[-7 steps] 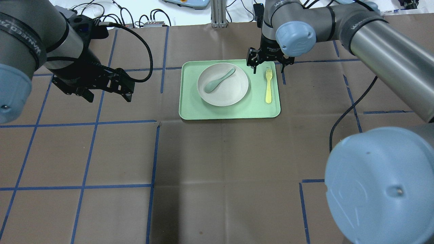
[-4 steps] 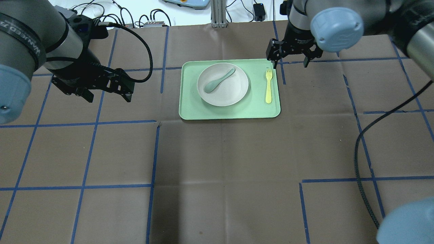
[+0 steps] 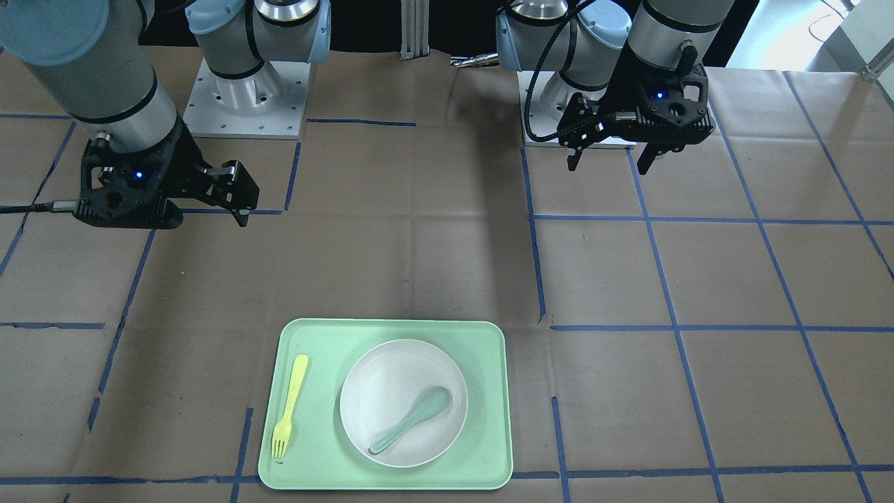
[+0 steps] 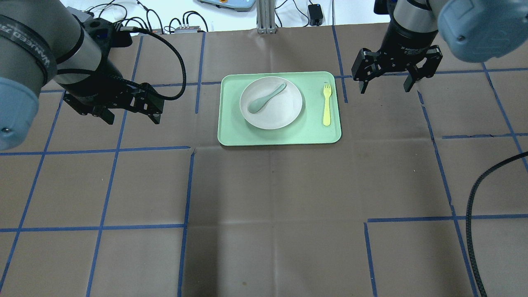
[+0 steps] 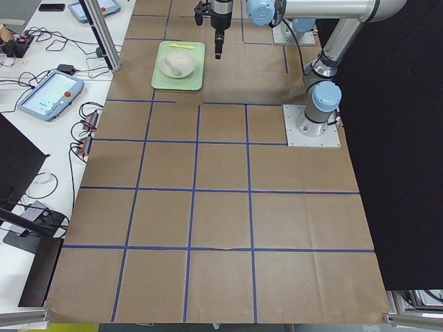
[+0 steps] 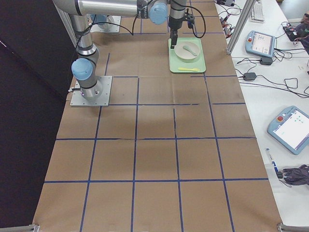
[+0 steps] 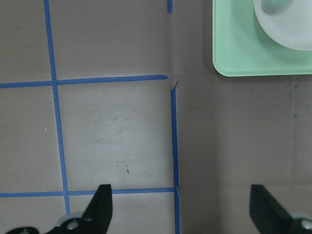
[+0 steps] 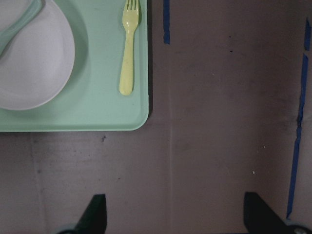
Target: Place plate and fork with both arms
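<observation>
Round, seemingly matte white plate (image 4: 282,113) with curved spoon (image 4: 266,98), slim yellow fork (image 4: 326,104) beside, smooth green tray (image 4: 280,139), left gripper (image 4: 133,119), right gripper (image 4: 385,90), jaws spread.

White lettering on left arm (image 4: 40,53), unreadable.

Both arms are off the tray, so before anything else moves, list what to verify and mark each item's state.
1. Plate lies flat on the tray: ok.
2. Fork lies on the tray beside the plate, not touching it: ok.
3. Right gripper is open, empty and beside the tray, near the fork's side: ok.
4. Left gripper is open, empty and well off the tray's opposite side: ok.
5. Spoon rests in the plate; whether it is meant to stay there: cannot tell.
</observation>
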